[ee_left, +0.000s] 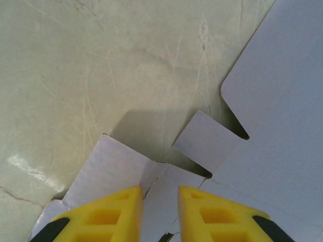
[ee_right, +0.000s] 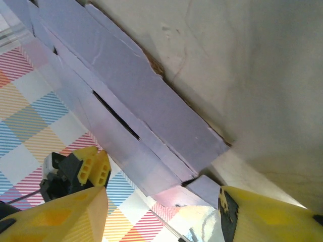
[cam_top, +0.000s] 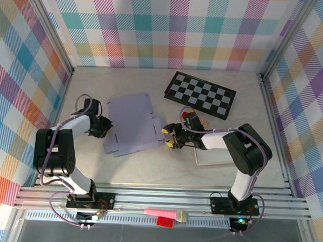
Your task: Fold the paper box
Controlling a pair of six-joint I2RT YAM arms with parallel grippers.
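The paper box (cam_top: pixel 131 125) is a flat lavender cardboard blank lying mid-table. My left gripper (cam_top: pixel 106 130) is at its left edge. In the left wrist view the yellow fingers (ee_left: pixel 116 214) stand narrowly apart, with a raised corner flap of the box (ee_left: pixel 113 169) and its crease in the gap of the left gripper (ee_left: pixel 160 204). My right gripper (cam_top: pixel 172 139) is at the box's right edge. Its fingers (ee_right: pixel 65 214) are wide apart, and the right gripper (ee_right: pixel 161 201) sits just beside the lifted side flaps of the box (ee_right: pixel 131 96).
A folded black-and-white checkerboard (cam_top: pixel 201 94) lies behind the box at the back right. A white sheet (cam_top: pixel 214 156) lies under the right forearm. A pink object and a red block (cam_top: pixel 167 222) rest on the front rail. Plaid walls enclose the table.
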